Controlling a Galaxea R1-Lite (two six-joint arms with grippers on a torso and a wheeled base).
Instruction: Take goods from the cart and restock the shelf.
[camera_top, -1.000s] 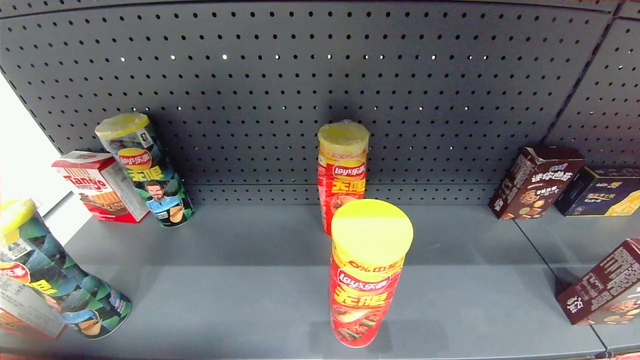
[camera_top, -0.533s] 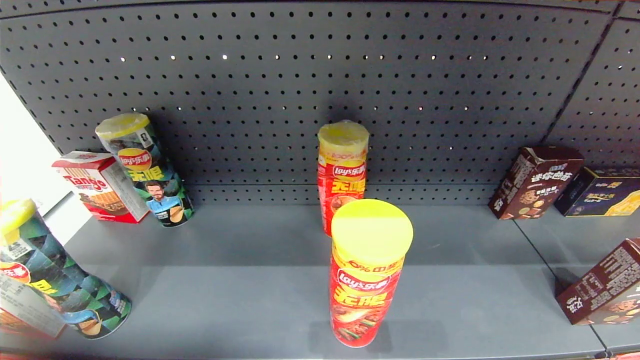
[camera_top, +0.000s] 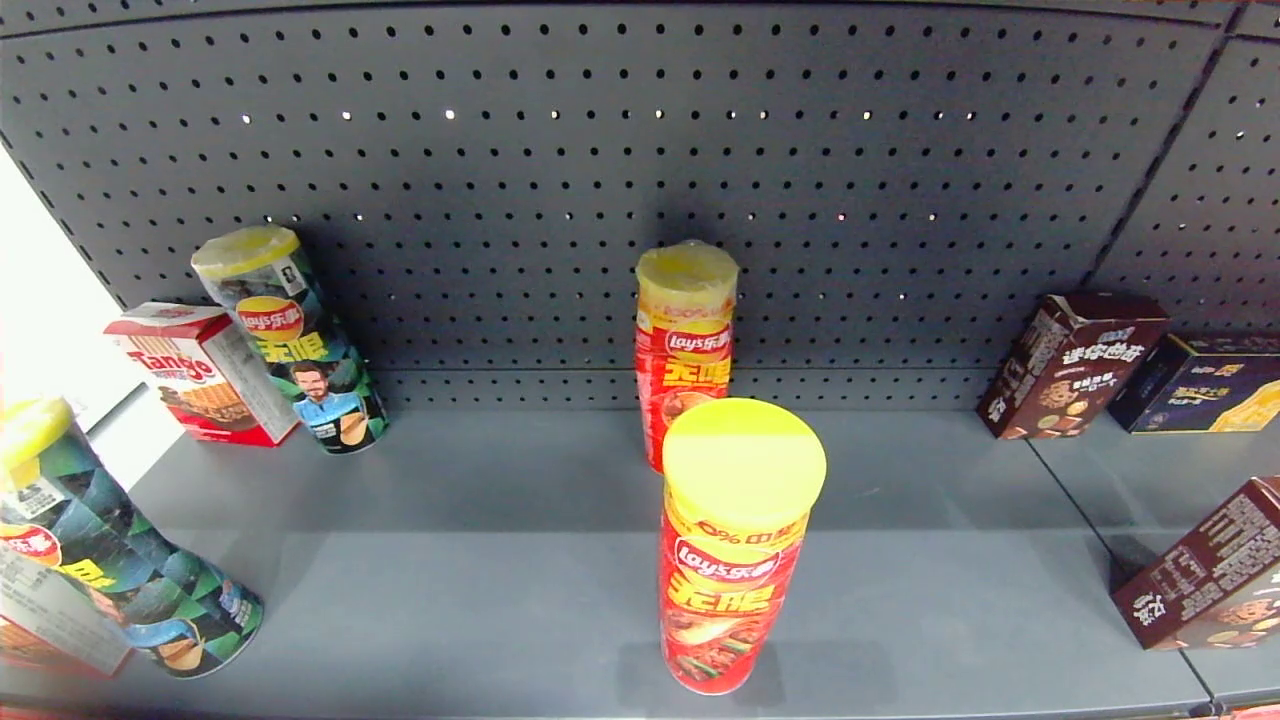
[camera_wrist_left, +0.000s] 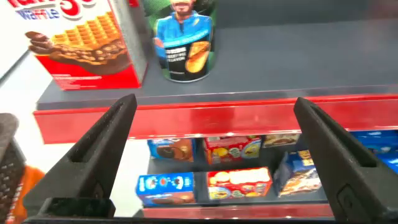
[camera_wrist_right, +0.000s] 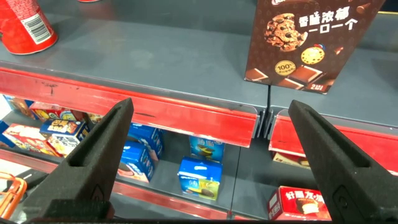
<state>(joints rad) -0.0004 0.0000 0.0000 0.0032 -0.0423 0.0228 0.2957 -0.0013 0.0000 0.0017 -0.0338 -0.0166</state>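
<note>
On the grey shelf (camera_top: 500, 580) two red chip cans with yellow lids stand upright in the middle, one at the front (camera_top: 735, 545) and one at the back (camera_top: 686, 340). My left gripper (camera_wrist_left: 214, 168) is open and empty, in front of the shelf's red edge strip (camera_wrist_left: 211, 118), facing a green chip can (camera_wrist_left: 183, 37) and a wafer box (camera_wrist_left: 81, 43). My right gripper (camera_wrist_right: 211, 162) is likewise open and empty before the red edge strip (camera_wrist_right: 155, 99). Beyond it stand a brown cookie box (camera_wrist_right: 308, 40) and the base of a red can (camera_wrist_right: 25, 25).
Green cans (camera_top: 290, 340) (camera_top: 110, 560) and a wafer box (camera_top: 195, 370) stand at the shelf's left. Brown and dark boxes (camera_top: 1070, 365) (camera_top: 1200, 385) (camera_top: 1210, 570) stand at the right. A pegboard wall (camera_top: 640, 150) backs the shelf. Lower shelves hold small snack boxes (camera_wrist_left: 239, 180) (camera_wrist_right: 199, 177).
</note>
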